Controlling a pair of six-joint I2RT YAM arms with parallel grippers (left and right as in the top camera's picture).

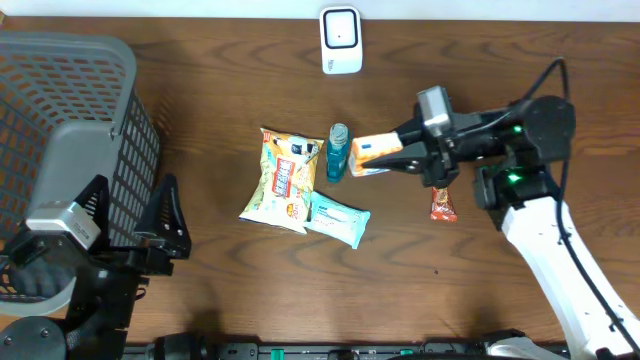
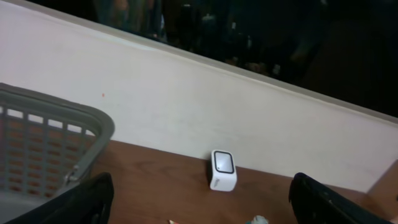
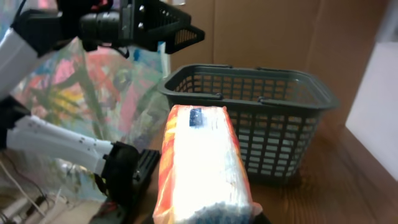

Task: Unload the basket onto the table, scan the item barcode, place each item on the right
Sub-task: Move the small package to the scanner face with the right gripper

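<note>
While I watched the overhead feed, the right pincer [image 1: 403, 156] was clamped shut on one end of the orange-and-white pack [image 1: 372, 155], its black fingers pressed on either side. The pack lay lengthwise out from the fingers, its free end just beside the teal bottle [image 1: 338, 150] as seen from above. On the right wrist camera the pack [image 3: 202, 162] filled the middle of the view, long side up, with a small dark patch near its far end; I could not tell whether that was the barcode. Behind it stood the grey basket [image 3: 261, 118].

The white scanner [image 1: 341, 40] sat at the far edge of the table [image 1: 500, 70], against the wall, well apart from the pack.

My left pincer [image 1: 135, 195] was spread wide and held nothing, touching nothing that I could see, high beside the basket. On its wrist camera one dark finger [image 2: 93, 199] showed in each lower corner, the scanner far off between them.

A yellow bag [image 1: 285, 180], a teal packet [image 1: 337, 220] and a small red bar [image 1: 443, 205] lay on the wood.
</note>
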